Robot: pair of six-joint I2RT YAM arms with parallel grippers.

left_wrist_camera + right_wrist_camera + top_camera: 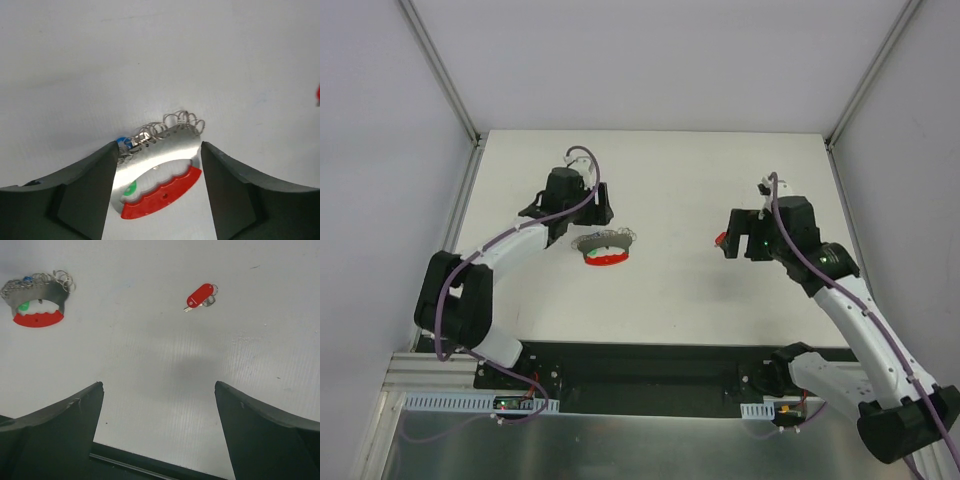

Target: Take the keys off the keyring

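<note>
The left claw (159,150) hangs spread wide over the keyring (170,190). Its dark fingers (85,195) flank the silvery band and red grip at lower centre of its wrist view, and small wire loops (182,119) bunch along the band's top edge. The right claw (159,385) is spread too and holds nothing. A red-headed key (200,295) lies alone on the white desk (150,350), upper right of that view, well apart from the keyring.
</note>
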